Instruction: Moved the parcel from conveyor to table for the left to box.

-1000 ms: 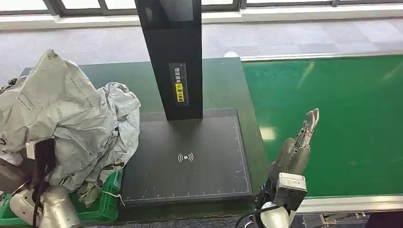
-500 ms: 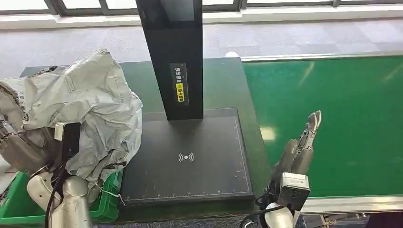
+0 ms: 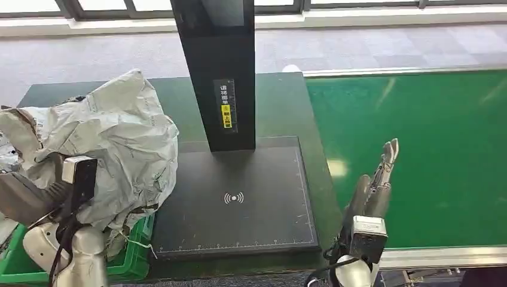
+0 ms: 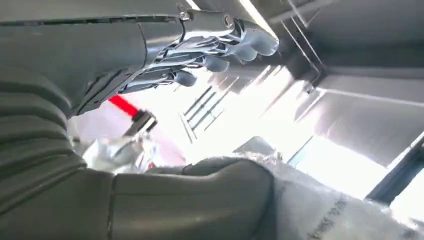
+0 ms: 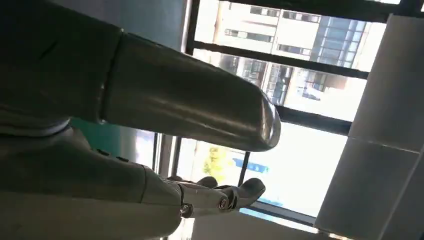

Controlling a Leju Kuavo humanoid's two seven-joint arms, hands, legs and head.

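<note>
I see my left hand (image 3: 27,200) open beside the crumpled grey parcel (image 3: 113,146) above the green box (image 3: 128,257); my right hand (image 3: 376,182) hovers released, fingers (image 3: 390,156) straight, by the conveyor (image 3: 418,155)

Dark green table (image 3: 281,107) under black scanner pad (image 3: 239,200), green crate (image 3: 134,254).

The pad (image 3: 236,197) lies at the table's (image 3: 281,107) front edge, toward its right side, with the post (image 3: 218,72) standing on the pad's back edge. At the table's left edge the parcel (image 3: 113,143) rests over the bin (image 3: 134,254) — the bin at the front left corner. The conveyor (image 3: 418,155) runs along the table's right edge, the right hand (image 3: 376,185) above its near part.
</note>
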